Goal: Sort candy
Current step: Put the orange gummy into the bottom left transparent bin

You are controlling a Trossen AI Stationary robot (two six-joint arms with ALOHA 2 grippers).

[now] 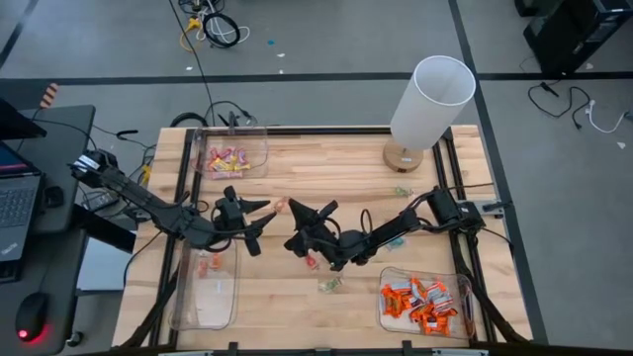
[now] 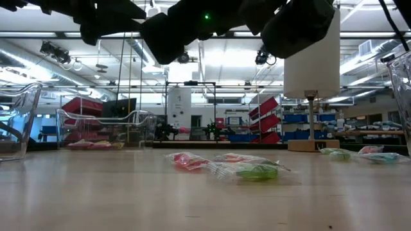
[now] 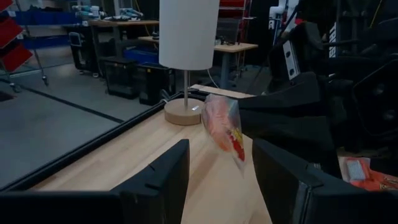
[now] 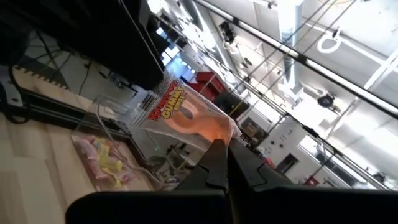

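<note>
The step in hand looks like a hand-over in mid-air at the centre of the high view. The right gripper (image 1: 297, 237) is clamped shut on the edge of a pale packet with an orange sweet (image 4: 186, 118) inside, holding it up off the table (image 1: 346, 178). The left gripper (image 1: 267, 212) faces it with its fingers (image 3: 155, 180) partly open and nothing between them; in the left wrist view the packet (image 3: 225, 129) hangs just beyond the gap.

To do this well, I judge the left gripper should ease forward until the free end of the packet sits between its fingers, close on the wrapper rather than the crinkly fringe, and only then should the right one let go. Closing too early would catch only the edge, and the packet could slip.

In the left wrist view the packet's long axis runs roughly up and down, tilted a little, with its lower end pointing toward the left gripper's gap. In the right wrist view it sticks out beyond the closed fingertips, printed face to the camera.

Other sweets lie elsewhere: pink and yellow ones in the bin (image 1: 233, 158) at upper left, orange ones in the bin (image 1: 425, 301) at lower right, a couple in the bin (image 1: 205, 287) at lower left, and a green one (image 1: 329, 286) loose on the table below centre.
</note>
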